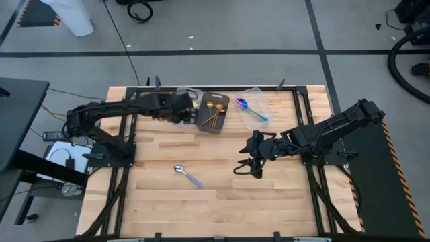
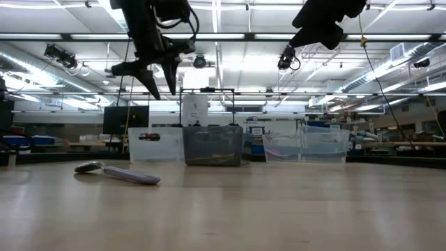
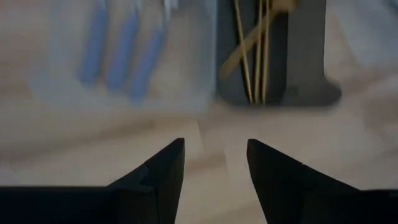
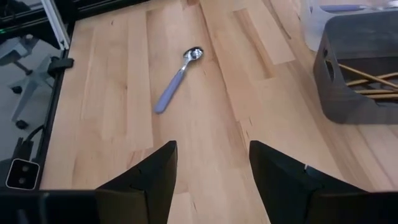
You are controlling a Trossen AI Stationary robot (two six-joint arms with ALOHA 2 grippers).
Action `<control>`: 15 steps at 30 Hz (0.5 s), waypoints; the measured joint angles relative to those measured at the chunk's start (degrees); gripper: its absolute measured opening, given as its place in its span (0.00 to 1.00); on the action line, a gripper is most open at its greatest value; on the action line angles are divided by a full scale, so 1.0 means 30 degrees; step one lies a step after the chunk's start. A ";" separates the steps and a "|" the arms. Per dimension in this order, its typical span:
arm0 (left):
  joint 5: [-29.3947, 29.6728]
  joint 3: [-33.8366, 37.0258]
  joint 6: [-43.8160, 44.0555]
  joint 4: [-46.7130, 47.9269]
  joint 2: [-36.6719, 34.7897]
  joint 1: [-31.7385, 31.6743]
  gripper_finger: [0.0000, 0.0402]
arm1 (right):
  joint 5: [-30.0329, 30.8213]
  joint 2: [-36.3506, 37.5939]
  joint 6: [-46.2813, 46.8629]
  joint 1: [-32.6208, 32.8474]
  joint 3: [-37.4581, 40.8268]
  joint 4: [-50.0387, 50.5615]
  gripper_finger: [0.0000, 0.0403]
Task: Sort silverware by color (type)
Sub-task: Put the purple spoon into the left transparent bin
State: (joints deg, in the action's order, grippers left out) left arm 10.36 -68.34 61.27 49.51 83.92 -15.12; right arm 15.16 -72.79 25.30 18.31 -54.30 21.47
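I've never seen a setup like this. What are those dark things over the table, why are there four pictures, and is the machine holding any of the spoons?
The dark things are two robot arms, each ending in a two-finger gripper. One picture looks straight down on the wooden table, one looks level across it, and two come from cameras on the arms' wrists.

The left gripper hovers by the bins at the far edge; its fingers are open and hold nothing. The right gripper hangs over the middle of the table, also open and empty.

One lavender-handled spoon lies loose on the wood. The dark bin holds gold spoons, the clear bin on the right holds a purple and teal spoon, and the clear bin beside the left gripper holds more lavender-handled spoons.
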 joint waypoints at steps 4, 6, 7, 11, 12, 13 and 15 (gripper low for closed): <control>0.0135 0.0070 0.3787 0.0800 0.0074 0.2739 0.46 | -0.0293 0.0007 -0.0353 0.0002 0.0002 -0.0007 0.52; 0.0688 0.0138 0.6012 0.1756 0.0084 0.3986 0.46 | -0.0617 0.0007 -0.0591 0.0005 0.0005 -0.0007 0.52; 0.0980 0.0140 0.7040 0.2265 0.0089 0.4581 0.46 | -0.0819 0.0007 -0.0635 0.0005 0.0005 -0.0025 0.52; 0.1872 0.0152 1.0513 0.3225 0.0518 0.6450 0.46 | -0.1224 0.0007 -0.0787 0.0019 0.0004 -0.0095 0.52; 0.1943 0.0153 1.1228 0.3145 0.0738 0.6848 0.46 | -0.1325 0.0007 -0.0961 0.0019 -0.0001 -0.0126 0.52; 0.1978 0.0153 1.1892 0.3034 0.1009 0.7231 0.46 | -0.1418 0.0007 -0.1141 0.0019 0.0000 -0.0138 0.52; 0.1958 0.0153 1.3220 0.2956 0.1716 0.8025 0.46 | -0.1457 0.0007 -0.1483 0.0026 0.0001 -0.0138 0.52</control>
State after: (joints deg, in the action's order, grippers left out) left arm 16.23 -67.88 100.93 58.38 89.06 8.95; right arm 10.79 -72.77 20.85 18.39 -54.30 21.06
